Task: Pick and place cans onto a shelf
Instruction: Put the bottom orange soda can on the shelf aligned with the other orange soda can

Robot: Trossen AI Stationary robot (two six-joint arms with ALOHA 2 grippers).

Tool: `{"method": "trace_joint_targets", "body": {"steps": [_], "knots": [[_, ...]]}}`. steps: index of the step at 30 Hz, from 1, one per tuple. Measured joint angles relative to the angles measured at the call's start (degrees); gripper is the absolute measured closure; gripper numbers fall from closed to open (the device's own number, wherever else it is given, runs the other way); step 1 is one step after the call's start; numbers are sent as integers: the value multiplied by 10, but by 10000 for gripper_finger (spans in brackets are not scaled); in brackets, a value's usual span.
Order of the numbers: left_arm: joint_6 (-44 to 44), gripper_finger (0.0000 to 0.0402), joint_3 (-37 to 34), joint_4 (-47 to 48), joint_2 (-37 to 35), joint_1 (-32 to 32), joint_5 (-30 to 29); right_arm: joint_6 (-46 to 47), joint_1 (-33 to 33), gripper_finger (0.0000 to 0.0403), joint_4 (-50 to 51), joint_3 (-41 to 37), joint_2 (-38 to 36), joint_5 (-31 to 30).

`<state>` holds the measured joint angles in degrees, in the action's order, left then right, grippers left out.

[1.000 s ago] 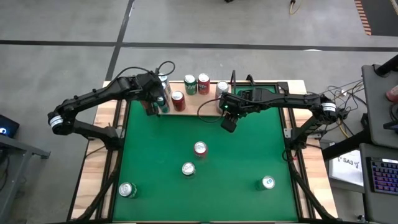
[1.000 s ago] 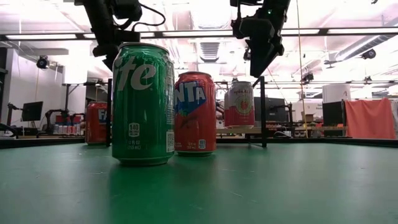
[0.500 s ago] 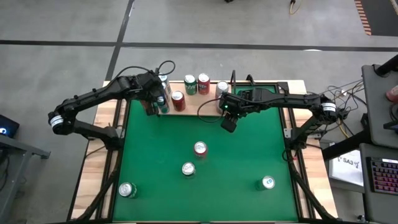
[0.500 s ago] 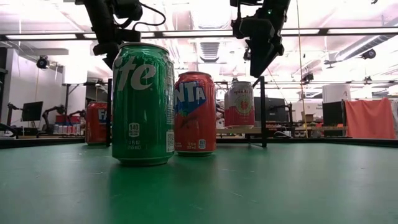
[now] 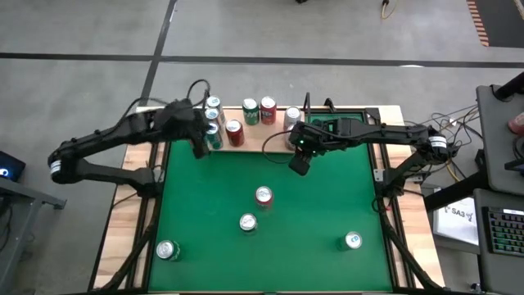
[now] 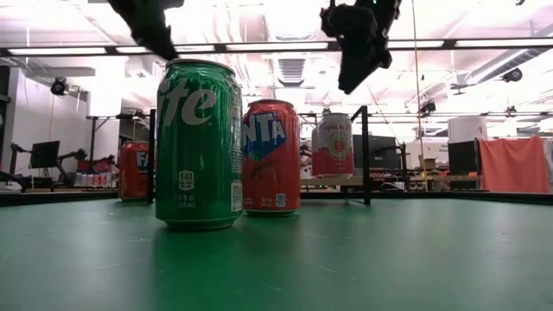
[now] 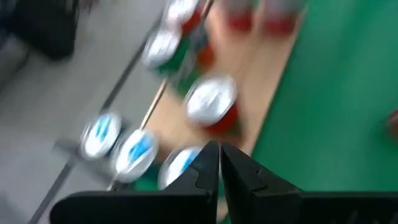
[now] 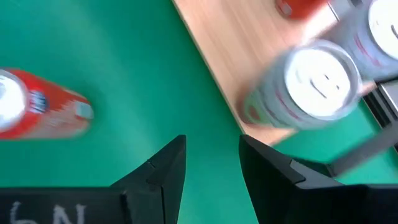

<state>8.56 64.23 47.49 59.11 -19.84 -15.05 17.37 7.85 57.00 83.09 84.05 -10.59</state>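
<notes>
I see the left gripper (image 5: 199,147) closed and empty, above the table's green mat (image 5: 327,205) just off the light-wood shelf board (image 5: 254,138), where eight cans stand. The right gripper (image 5: 298,163) hangs partly open, holding nothing, near the silver-white can (image 5: 293,115). Four cans sit loose on the mat, including a red one (image 5: 263,196).

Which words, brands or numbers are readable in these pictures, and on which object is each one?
"ite": green can, low view; the first letters are cut off.
"NTA": red can behind it, partly hidden.
"F": far red can.
Pale can label: too small.
Small print on the cans: unreadable.
</notes>
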Motion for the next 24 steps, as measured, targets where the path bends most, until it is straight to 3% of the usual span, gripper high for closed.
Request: {"method": "trace_joint_targets", "body": {"steps": [6, 13, 19, 24], "knots": [[-33, 401, -76, -149, -90, 113, 7, 0, -33, 264, -55, 0, 2, 1], [-38, 401, -204, -365, -147, 212, 7, 1, -75, 264, -117, 0, 7, 1], [-38, 402, -289, -510, -153, 248, 6, 1, -111, 260, -173, 0, 17, 3], [-46, 402, -310, -551, -152, 253, 6, 0, -136, 221, -205, 0, 26, 2]]}}
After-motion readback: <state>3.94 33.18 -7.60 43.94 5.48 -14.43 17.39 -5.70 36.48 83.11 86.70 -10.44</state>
